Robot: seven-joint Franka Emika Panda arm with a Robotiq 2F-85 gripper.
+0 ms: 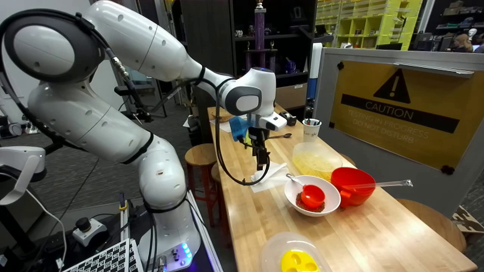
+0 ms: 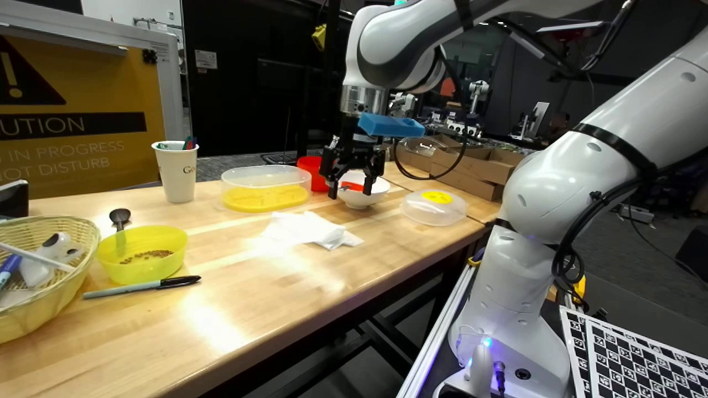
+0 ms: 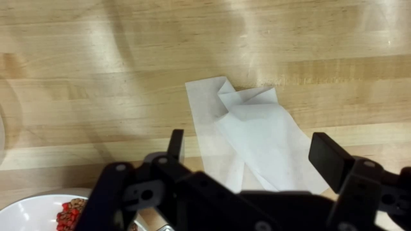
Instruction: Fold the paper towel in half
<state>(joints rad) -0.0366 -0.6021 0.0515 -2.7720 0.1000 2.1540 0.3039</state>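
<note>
The paper towel (image 3: 266, 141) lies on the table, white and rumpled. One flap is folded over at an angle across the rest, and creased corners show at one end. It also appears in both exterior views, as a white sheet (image 1: 273, 177) close to the bowl and as a loosely layered sheet (image 2: 304, 228) in mid-table. My gripper (image 3: 250, 147) hangs above the towel, its fingers spread wide with nothing held between them. In an exterior view the gripper (image 2: 350, 189) is raised clear of the tabletop. Its dark body covers the towel's near end in the wrist view.
Beside the towel stands a white bowl (image 1: 293, 192) with a red scoop (image 1: 313, 195). Near it are a red cup (image 2: 312, 172), a clear container (image 2: 265, 188) with yellow contents, and a clear lidded tub (image 2: 434, 209). A yellow bowl (image 2: 142, 254), a marker (image 2: 141, 287) and a basket (image 2: 61, 298) lie farther along.
</note>
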